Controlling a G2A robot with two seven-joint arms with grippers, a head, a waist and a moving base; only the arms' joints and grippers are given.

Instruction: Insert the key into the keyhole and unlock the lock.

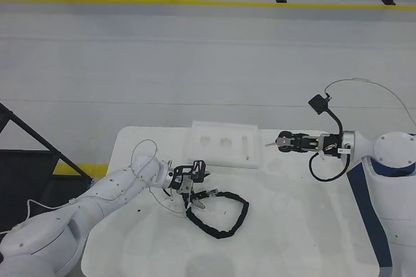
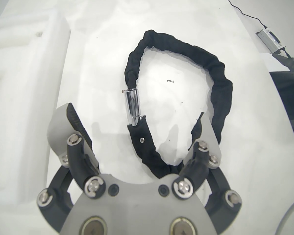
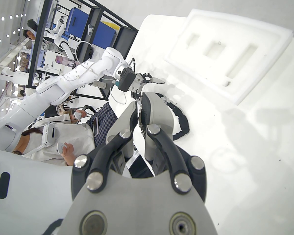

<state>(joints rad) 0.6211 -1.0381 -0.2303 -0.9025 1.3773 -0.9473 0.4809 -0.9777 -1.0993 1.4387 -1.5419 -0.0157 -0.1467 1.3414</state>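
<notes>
Left jaws spread around chain lock (image 2: 186, 48); right jaws pressed together.

Left pincer (image 1: 195, 192) over black chain lock (image 1: 225, 216), right pincer (image 1: 271, 145) beside white foam tray (image 1: 222, 131), white table (image 1: 298, 221)

white arms (image 1: 90, 201), grey jaws on black links (image 2: 76, 162), silver screws (image 2: 95, 187), black cable (image 1: 326, 163).
</notes>
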